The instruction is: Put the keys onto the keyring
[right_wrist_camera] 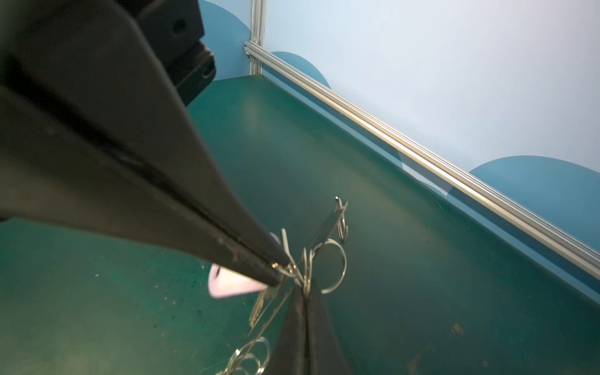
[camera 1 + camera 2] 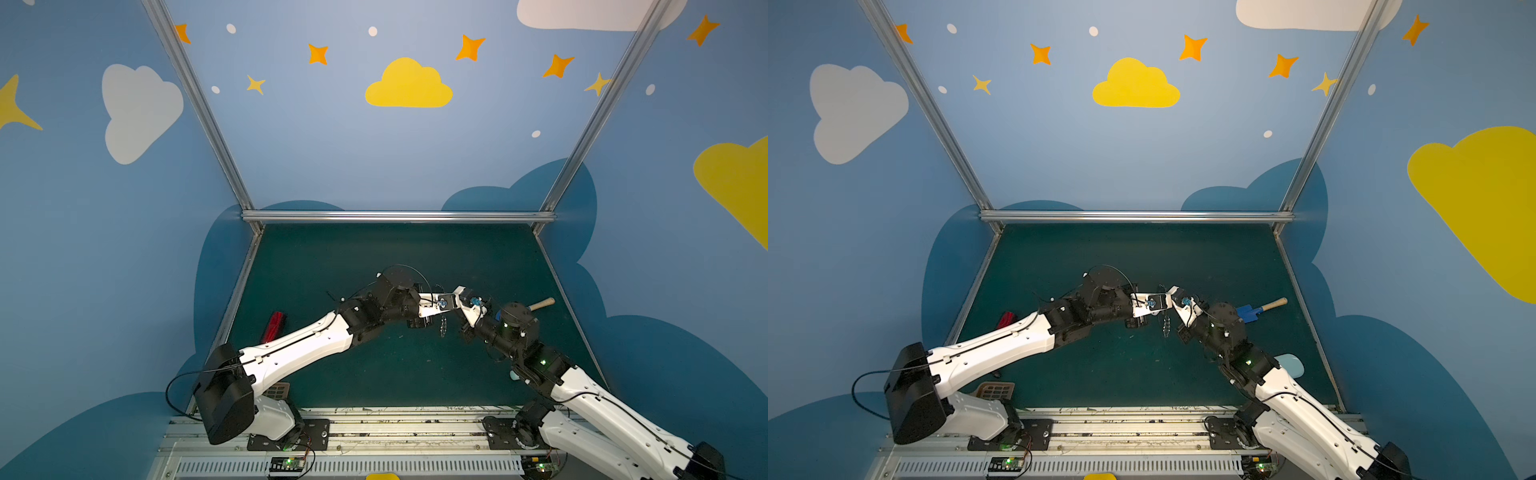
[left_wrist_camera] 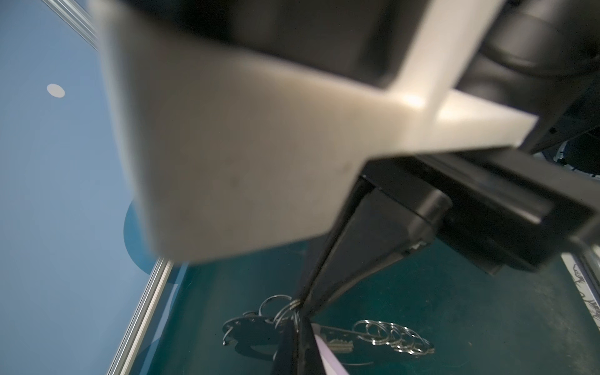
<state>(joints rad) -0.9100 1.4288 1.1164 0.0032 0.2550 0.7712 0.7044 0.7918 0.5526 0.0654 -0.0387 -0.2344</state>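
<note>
The keyring hangs above the green mat at mid-table in both top views [image 2: 444, 326] [image 2: 1166, 326], between the two grippers. Its grey plate [image 3: 250, 331] shows flat in the left wrist view and edge-on [image 1: 328, 227] in the right wrist view, with loose split rings [image 3: 396, 337] at its far end. My left gripper [image 3: 298, 319] and my right gripper [image 1: 305, 290] are both shut, tip to tip, on split rings at the plate's rim. The key's pale head [image 1: 227, 285] lies against the side of the left fingers [image 1: 253, 256], and its silver blade [image 3: 337, 344] points along the plate.
A red oblong gadget [image 2: 273, 326] lies at the left by the left arm. A blue toy shovel with a wooden handle [image 2: 1260, 309] lies at the right. A pale blue spatula [image 2: 1291, 365] is beside the right arm, and a brown slotted piece [image 2: 995, 390] is near the left base.
</note>
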